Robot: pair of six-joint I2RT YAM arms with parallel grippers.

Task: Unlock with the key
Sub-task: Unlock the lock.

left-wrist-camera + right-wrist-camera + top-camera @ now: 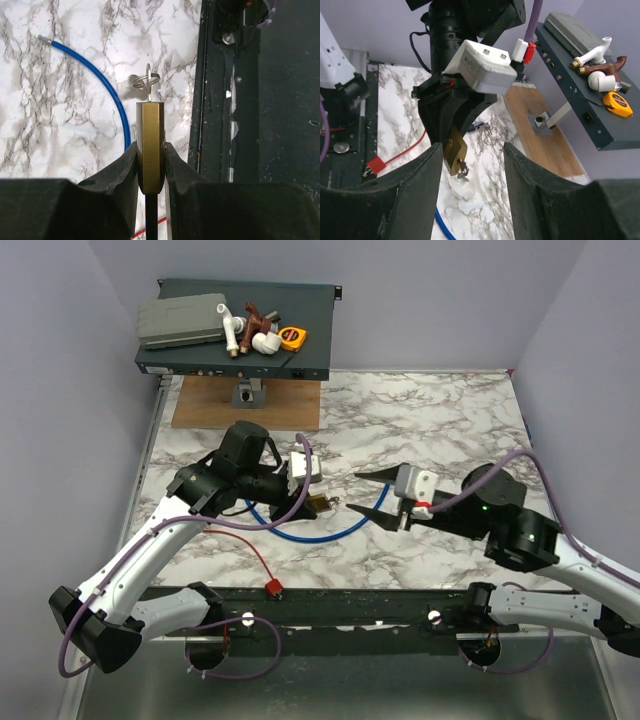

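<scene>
Key (149, 80): silver, with a ring on its head, seated in the end of the padlock (150, 145) that points away from the left gripper (151, 155).
Tag (270, 587): red, flat on the table (450, 430) near its front edge. A thin red cord (255, 555) runs from it toward the left arm.
Left gripper: pinching the brass padlock body between both fingers, above the table.
Right gripper (472, 146): fingers spread wide, nothing between the pads.
Key relative to right gripper: in the right wrist view the key sits in the gap between the fingers, nearer the left-hand one and apart from both.
Cable (300, 532): blue, curving on the table under the padlock.
</scene>
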